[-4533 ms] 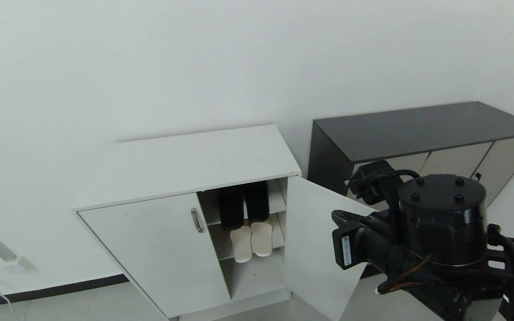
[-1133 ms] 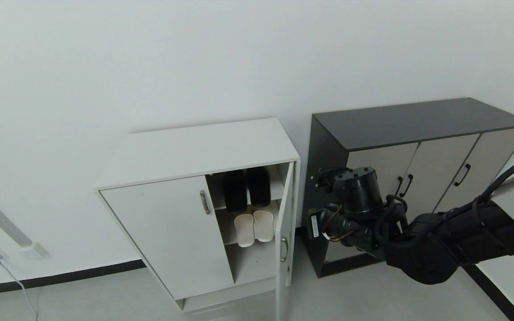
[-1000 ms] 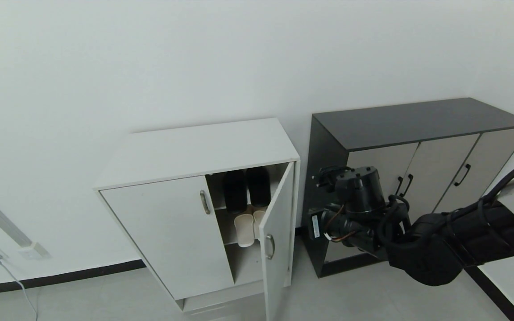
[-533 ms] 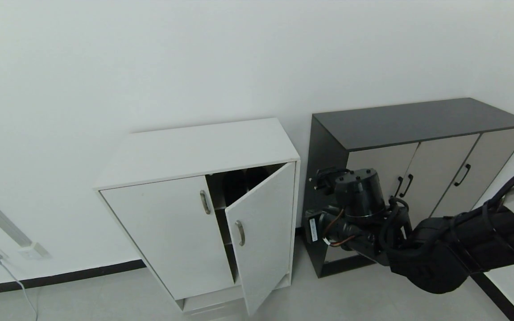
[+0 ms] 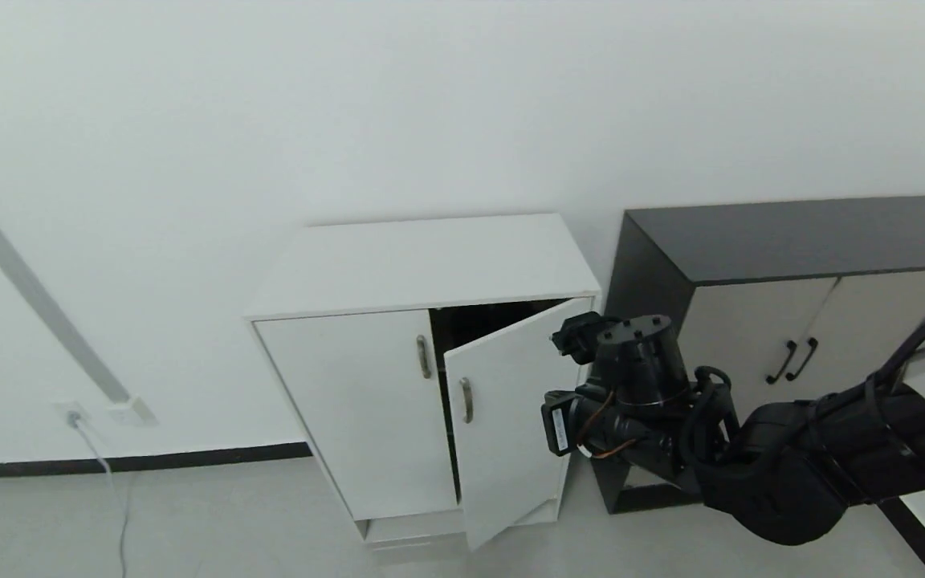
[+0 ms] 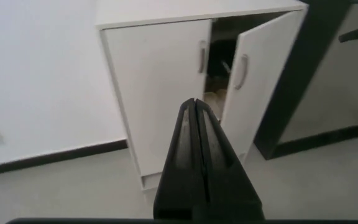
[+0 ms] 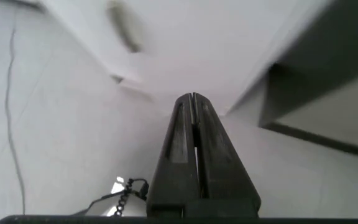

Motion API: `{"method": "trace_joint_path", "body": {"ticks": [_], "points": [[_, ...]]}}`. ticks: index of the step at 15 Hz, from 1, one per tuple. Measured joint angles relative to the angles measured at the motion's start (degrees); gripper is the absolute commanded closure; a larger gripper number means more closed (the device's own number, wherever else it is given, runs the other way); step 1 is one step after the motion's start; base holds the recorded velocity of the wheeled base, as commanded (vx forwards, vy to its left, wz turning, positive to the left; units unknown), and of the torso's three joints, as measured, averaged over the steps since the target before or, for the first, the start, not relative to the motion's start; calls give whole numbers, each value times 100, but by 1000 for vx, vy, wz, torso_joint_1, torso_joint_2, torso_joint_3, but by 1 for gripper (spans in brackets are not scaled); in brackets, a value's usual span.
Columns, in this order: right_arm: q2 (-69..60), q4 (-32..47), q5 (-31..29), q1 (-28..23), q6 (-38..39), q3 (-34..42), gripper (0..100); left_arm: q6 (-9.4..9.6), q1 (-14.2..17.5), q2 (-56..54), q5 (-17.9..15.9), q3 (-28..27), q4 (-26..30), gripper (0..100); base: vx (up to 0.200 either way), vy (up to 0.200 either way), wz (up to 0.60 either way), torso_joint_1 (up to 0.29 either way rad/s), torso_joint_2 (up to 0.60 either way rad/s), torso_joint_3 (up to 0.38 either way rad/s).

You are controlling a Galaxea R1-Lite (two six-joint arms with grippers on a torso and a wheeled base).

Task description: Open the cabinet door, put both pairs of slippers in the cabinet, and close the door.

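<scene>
**Head view: cabinet door nearly home, one last push**

Press on the outer face of the right door (image 5: 511, 417), out toward the handle (image 5: 466, 400) and away from the hinge edge beside the dark sideboard (image 5: 792, 241), for the most leverage. Use the right gripper (image 7: 193, 99), fingers pressed together and holding nothing, as a blunt pusher; cannot tell whether already touching the panel. Push slowly and follow the swing until flush with the left door (image 5: 366, 417) of the white cabinet (image 5: 430, 261); avoid a slam and a rebound. Keep the left gripper (image 6: 195, 106), likewise closed and empty, well back from the gap. Check for anything sticking out; note a pale shape (image 6: 215, 94) low in the opening, probably a slipper, seemingly well inside.

Against half a second ago: narrower gap, door swung further in, right wrist closer to the panel. Against the earliest frame: door then wide open, black and pale slippers plain on the shelves, now all but hidden. Whole scene shifted rightward too, from camera motion, not the furniture.
</scene>
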Motion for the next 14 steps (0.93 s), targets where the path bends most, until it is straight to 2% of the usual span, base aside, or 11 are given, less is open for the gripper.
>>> {"method": "trace_joint_path", "body": {"ticks": [4,8,14], "points": [[11,-44,88,0,-7,171,100,0,5,0,9,-7,-6,100,0,0,0,0,0,0],[6,-794,315,-27,-295,769,100,0,5,0,9,-2,-5,100,0,0,0,0,0,0],[107,-2154,463,-77,-405,2026,100,6,2,0,2,0,2,100,200,0,0,2,-2,4]]}}
